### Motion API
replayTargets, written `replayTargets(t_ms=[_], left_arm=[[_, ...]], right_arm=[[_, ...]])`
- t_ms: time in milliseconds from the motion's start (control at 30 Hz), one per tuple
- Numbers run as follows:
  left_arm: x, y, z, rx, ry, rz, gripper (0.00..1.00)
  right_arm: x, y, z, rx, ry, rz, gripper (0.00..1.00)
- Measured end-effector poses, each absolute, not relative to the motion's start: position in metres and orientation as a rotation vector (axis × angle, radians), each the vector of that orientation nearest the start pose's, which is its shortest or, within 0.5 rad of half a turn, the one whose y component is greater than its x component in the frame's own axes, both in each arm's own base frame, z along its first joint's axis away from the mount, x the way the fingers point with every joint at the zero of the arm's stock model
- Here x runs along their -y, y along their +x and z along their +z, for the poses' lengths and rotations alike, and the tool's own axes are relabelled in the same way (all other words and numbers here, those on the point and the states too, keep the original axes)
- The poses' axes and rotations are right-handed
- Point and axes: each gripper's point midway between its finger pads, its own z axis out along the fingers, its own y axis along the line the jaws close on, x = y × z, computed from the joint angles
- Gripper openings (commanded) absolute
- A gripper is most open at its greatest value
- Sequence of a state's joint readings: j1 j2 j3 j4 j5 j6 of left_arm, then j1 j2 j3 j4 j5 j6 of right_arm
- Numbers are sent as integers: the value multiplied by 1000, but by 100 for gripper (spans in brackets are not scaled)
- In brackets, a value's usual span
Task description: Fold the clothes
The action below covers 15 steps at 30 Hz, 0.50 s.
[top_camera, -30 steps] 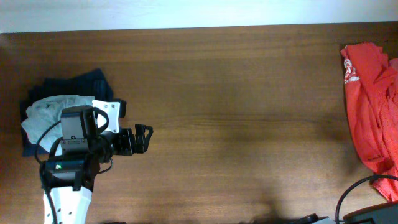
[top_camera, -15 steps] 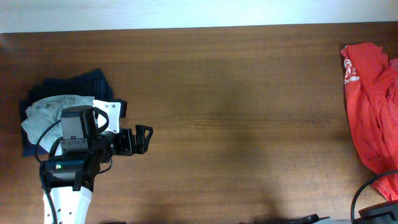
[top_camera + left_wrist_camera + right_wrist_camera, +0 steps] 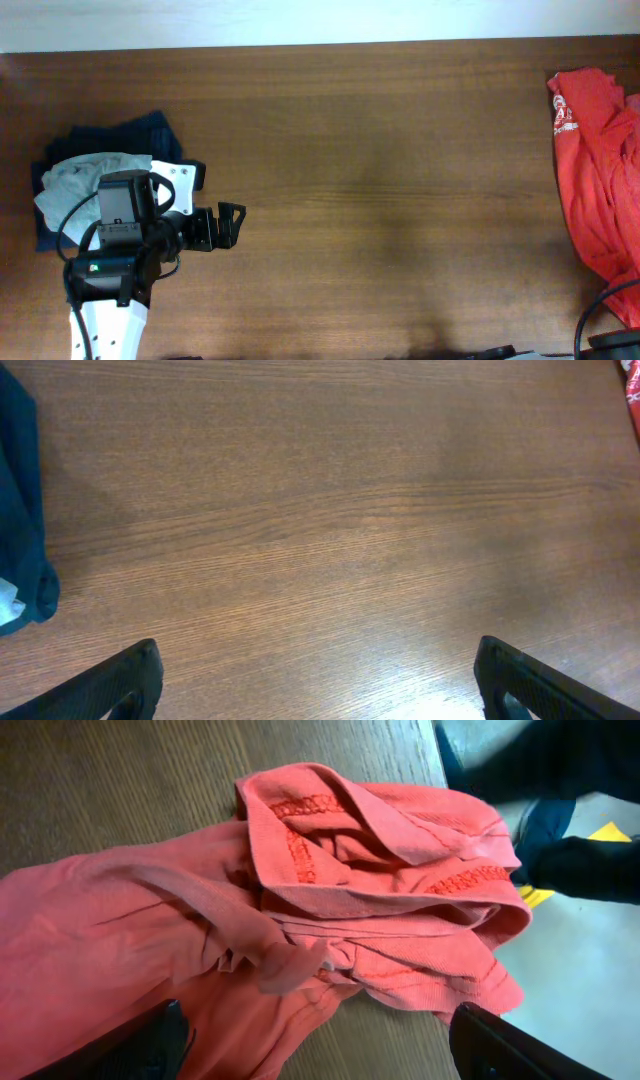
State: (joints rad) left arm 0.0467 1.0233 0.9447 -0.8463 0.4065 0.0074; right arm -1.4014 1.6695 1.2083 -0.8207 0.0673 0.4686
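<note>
Brown wood-grain counter (image 3: 380, 180) from edge to edge, bare through the middle. Far right, at the counter's edge: crumpled heap of orange-red T-shirts (image 3: 595, 170), white print showing, nothing spread flat. Far left: pale grey garment (image 3: 75, 180) bunched on top of a navy garment (image 3: 140, 130) (folded or merely piled, hard to say). Left pincer (image 3: 232, 224) just beside that pile, spread wide over bare wood, pinching nothing. Right pincer (image 3: 318, 1042) low over the red heap, spread too, closed on no cloth yet. Looks like the fetching step: picking one shirt out of the heap. Next, probably: drop onto a raised fold, pinch a single layer only, drag it to the open middle for flattening.
</note>
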Motion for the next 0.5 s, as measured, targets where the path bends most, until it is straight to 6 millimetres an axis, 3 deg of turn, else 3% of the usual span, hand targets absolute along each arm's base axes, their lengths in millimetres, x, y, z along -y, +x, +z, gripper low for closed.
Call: replayTargets(t_ms=[200,333,367,400,500], left_arm=[[55,274,194,-2450,120,-478,99],[55,274,194,-2449,120,-478,99],[55,274,194,-2449,119,-478,99],[55,274,194,-2450,120,-478,99],[55,274,194,-2450,119,-478,99]], right_arm=[[368,50,83,2009,-2701,359,75],[369,50,67,2002,-2673,327,67],[370,52,62,2003,-2668,309,49],[370,53,56,2005,-2660,284,37],[375,63,52,2064,-2664,232,16]])
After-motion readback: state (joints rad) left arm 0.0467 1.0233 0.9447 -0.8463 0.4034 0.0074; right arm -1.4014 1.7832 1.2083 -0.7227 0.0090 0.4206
